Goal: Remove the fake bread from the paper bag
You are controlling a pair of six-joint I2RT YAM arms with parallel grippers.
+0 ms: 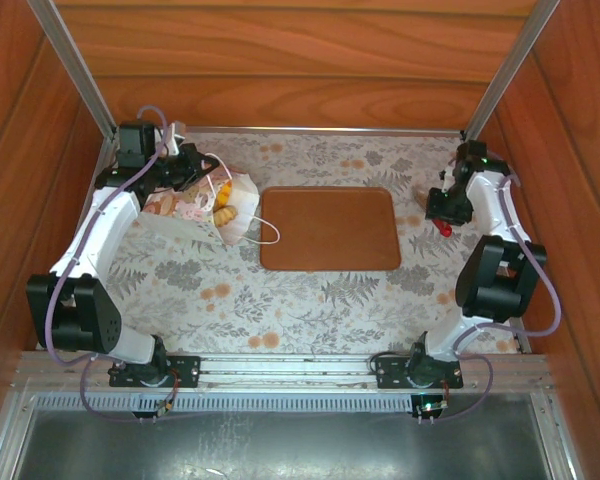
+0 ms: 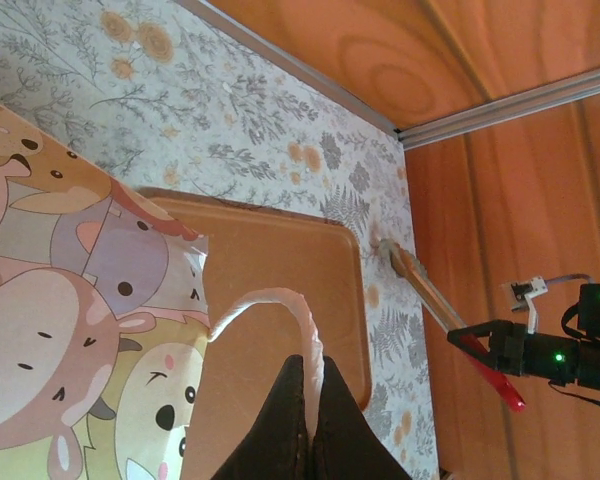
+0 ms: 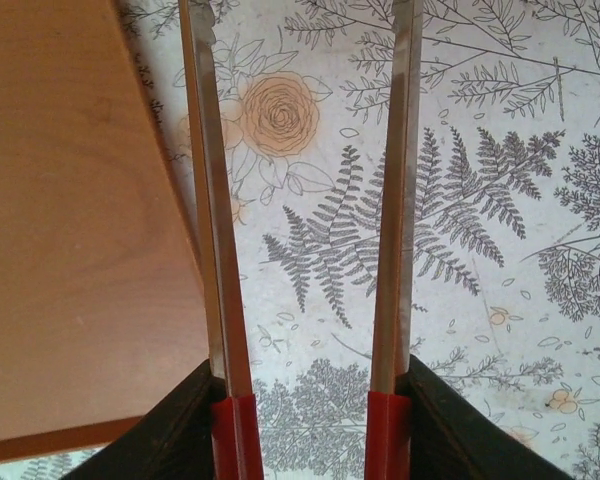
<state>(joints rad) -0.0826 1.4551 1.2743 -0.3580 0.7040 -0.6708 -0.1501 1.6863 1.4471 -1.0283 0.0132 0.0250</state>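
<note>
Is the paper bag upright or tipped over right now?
Tipped over. In the top view the paper bag lies on its side, mouth toward the tray, with fake bread showing in the mouth.

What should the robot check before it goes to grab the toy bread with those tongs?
1. Left gripper shut on the paper bag by its cord handle: ok.
2. Bag mouth open, fake bread showing inside: ok.
3. Right gripper holding the tongs: ok.
4. Tongs arms apart, nothing between them: ok.
5. Tongs at the bag: not ok, they are across the tray from it.
6. How many breads are inside: cannot tell.
</note>
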